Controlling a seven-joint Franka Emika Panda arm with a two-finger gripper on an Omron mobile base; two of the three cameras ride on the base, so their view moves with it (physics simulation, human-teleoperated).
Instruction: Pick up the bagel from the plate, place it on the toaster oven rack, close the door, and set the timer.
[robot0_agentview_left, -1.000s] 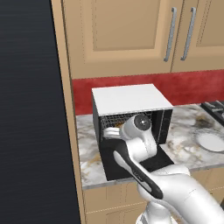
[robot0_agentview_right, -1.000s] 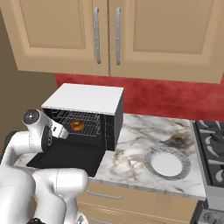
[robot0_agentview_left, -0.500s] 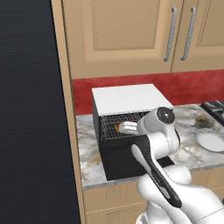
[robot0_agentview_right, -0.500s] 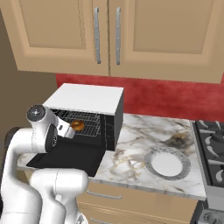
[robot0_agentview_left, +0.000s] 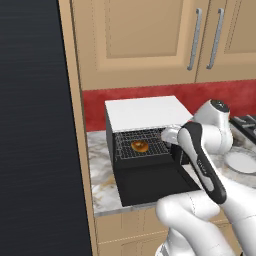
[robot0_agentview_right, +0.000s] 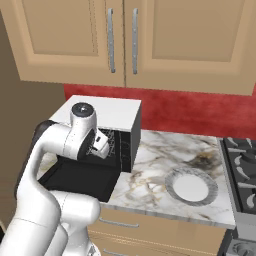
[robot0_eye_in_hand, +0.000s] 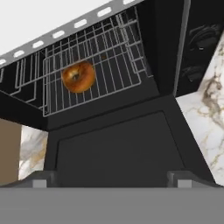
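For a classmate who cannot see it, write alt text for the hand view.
A golden-brown bagel lies on the toaster oven rack inside the black oven. The door hangs open and flat below it, with marble counter to the right.
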